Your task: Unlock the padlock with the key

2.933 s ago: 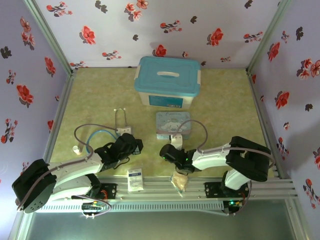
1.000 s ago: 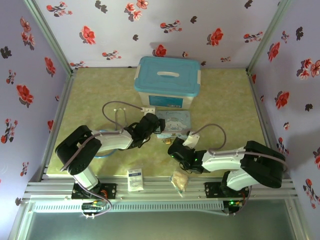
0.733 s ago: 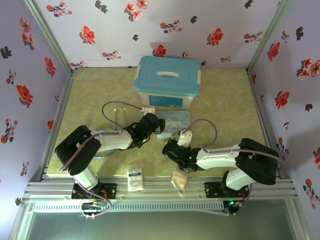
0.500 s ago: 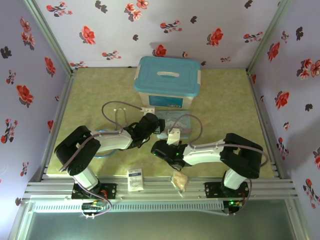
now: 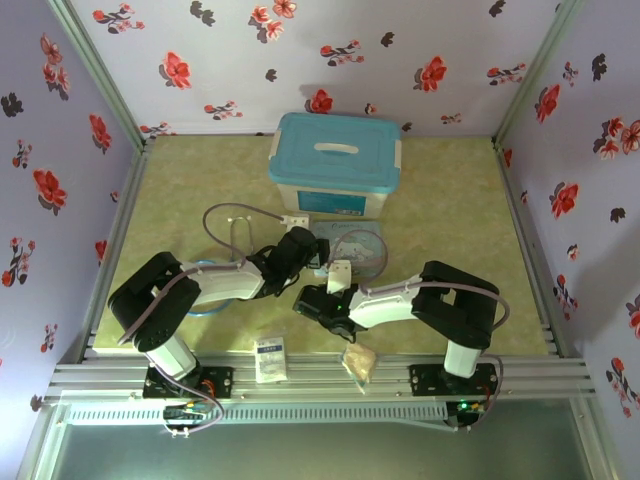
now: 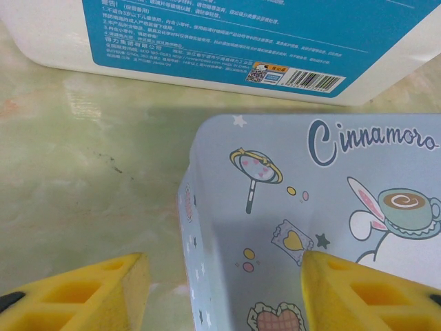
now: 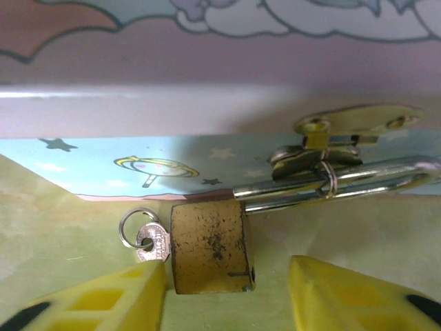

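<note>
The brass padlock lies on the table against the pale blue tin's front wall, its silvery shackle passed through the tin's hasp. The small grey key, on a split ring, sits right at the padlock's left side. My right gripper is open, its yellow fingers either side of the padlock body; the left finger is just under the key. My left gripper is open astride the tin's left edge, one finger over the table, one over the lid. From above, both grippers meet at the tin's left front corner.
A teal-lidded storage box stands just behind the tin. A white sachet and a tan lumpy packet lie near the front rail. Flowered walls close in the green mat on three sides.
My right arm has swung left along the tin's front to its left corner, and its jaws opened wider, then narrowed a little. The left arm has moved right to the tin and opened its jaws.
</note>
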